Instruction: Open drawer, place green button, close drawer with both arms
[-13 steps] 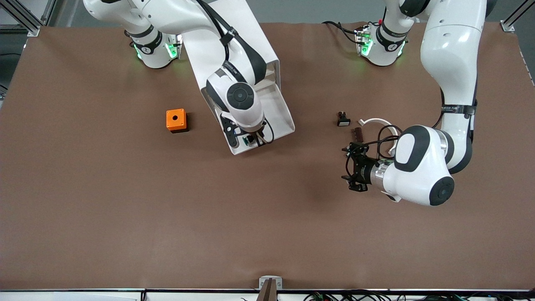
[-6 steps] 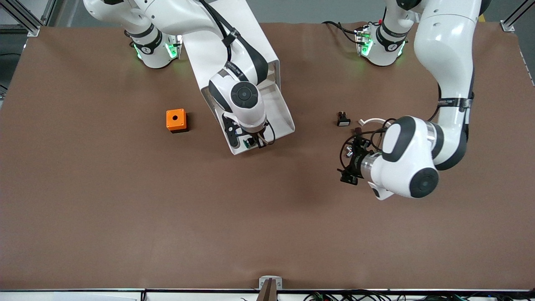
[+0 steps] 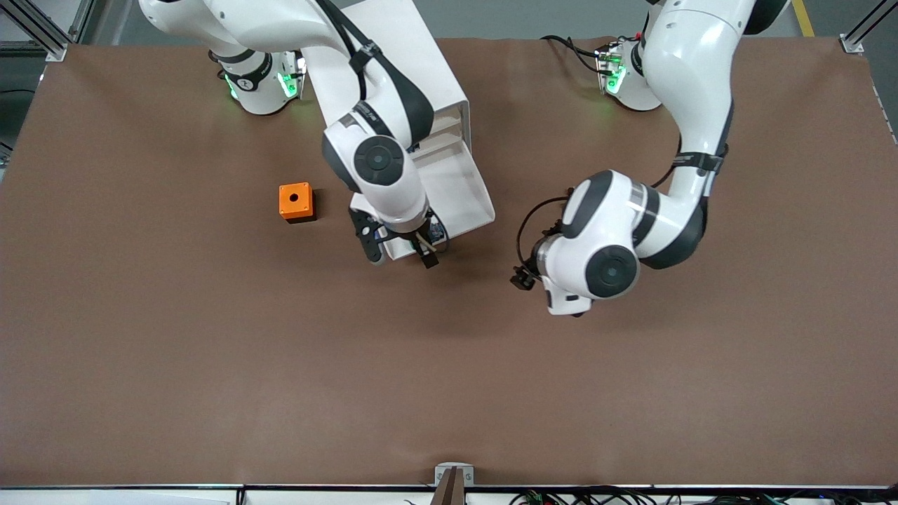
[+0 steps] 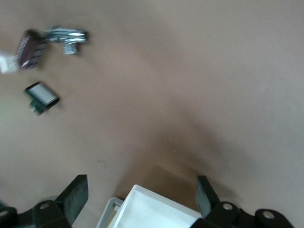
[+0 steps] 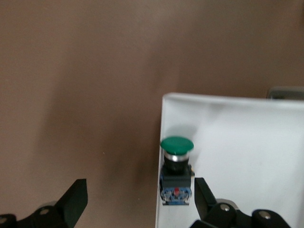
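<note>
You are seeing the button [image 5: 176, 171] lying in the drawer [image 3: 456, 189]; right gripper [image 3: 400, 252] spread, left gripper [image 4: 142, 199] spread, approaching to close.

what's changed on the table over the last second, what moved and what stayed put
The right gripper has let go of the button, left lying in the open drawer, and has backed off open past its front edge. The left gripper, open and empty, swung across the table toward the drawer, its arm now covering the small parts seen before. The orange cube and the cabinet have not moved.
</note>
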`<state>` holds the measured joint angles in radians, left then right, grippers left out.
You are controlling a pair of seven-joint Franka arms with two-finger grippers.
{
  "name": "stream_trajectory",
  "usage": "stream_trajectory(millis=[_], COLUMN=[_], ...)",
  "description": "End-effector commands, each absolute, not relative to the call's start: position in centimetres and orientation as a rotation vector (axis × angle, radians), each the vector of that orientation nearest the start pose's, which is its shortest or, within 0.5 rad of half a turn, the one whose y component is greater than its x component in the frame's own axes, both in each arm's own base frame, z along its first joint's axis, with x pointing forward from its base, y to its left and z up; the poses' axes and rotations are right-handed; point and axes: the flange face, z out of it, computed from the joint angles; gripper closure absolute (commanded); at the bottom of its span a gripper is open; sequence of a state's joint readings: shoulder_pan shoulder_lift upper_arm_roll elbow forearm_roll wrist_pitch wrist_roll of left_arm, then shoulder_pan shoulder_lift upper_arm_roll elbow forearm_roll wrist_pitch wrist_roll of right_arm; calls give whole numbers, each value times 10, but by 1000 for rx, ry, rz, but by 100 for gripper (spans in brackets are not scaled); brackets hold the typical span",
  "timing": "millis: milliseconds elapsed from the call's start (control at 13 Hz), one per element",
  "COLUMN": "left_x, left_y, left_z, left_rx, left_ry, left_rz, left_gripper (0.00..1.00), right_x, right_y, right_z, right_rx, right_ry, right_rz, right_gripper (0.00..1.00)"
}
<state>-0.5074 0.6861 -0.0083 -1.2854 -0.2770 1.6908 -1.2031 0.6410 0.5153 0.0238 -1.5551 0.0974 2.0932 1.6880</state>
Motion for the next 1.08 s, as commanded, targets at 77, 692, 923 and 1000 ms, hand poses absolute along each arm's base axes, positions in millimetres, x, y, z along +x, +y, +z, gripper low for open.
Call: stream_trajectory(millis=[77,692,923,1000], left_x=[594,513,489,483], left_y=[-403,-510,-529,-533], left_z=[287,204,202,204], left_rx=[-3030,-3106,-3121,-3109], left_ry=[-545,-221,-232,-250], left_rz=[386,388,484,498], left_gripper=[0,0,0,0], right_x=[592,648,637,631], right_y=[337,93,23,14], right_z=[394,483,522,535], right_rx=[-2726,-2872,-2970,-2998], right_ry=[1397,726,351,269], right_rz=[163,222,123,94], right_gripper=[0,0,0,0])
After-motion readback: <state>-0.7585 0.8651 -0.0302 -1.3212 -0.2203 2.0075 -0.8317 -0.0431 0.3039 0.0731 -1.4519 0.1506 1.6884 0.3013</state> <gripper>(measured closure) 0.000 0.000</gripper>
